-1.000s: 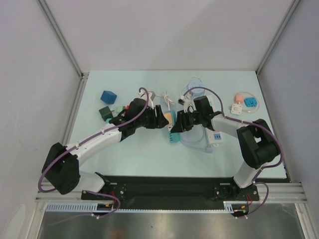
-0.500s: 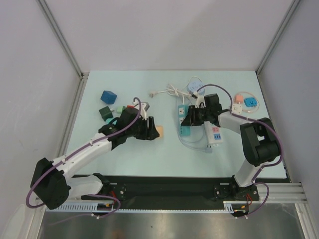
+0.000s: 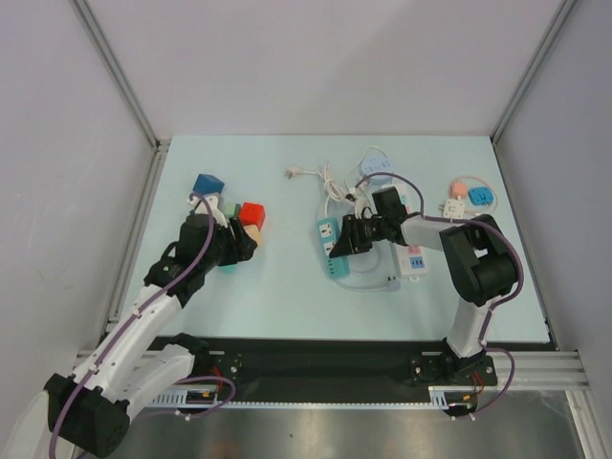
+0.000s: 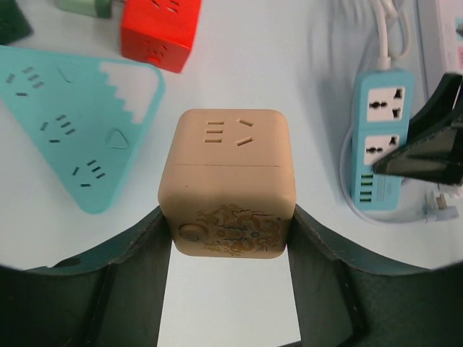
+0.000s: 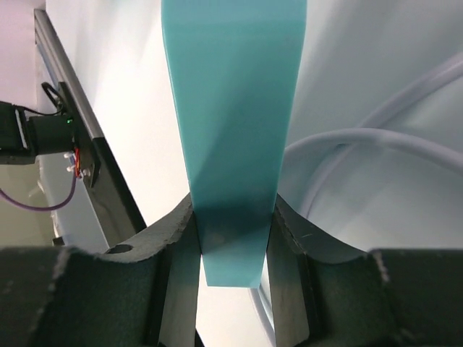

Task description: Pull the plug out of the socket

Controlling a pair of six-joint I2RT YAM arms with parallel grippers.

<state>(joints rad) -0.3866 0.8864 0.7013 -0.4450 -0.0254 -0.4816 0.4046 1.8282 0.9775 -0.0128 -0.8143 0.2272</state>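
Pale tabletop [image 3: 287, 296]; cube socket [image 4: 226, 181] bears swirled print.

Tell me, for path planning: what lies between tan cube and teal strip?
Only bare table between tan cube and teal strip; left wrist view shows it.

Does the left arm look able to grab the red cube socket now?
Probably not: the left tool is shut on the tan cube socket. The red cube socket itself lies just ahead, unobstructed.

The right hand [image 5: 231, 220] pinches a teal power strip [image 5: 231, 108] edge-on, a white cable [image 5: 362, 137] curving beside it
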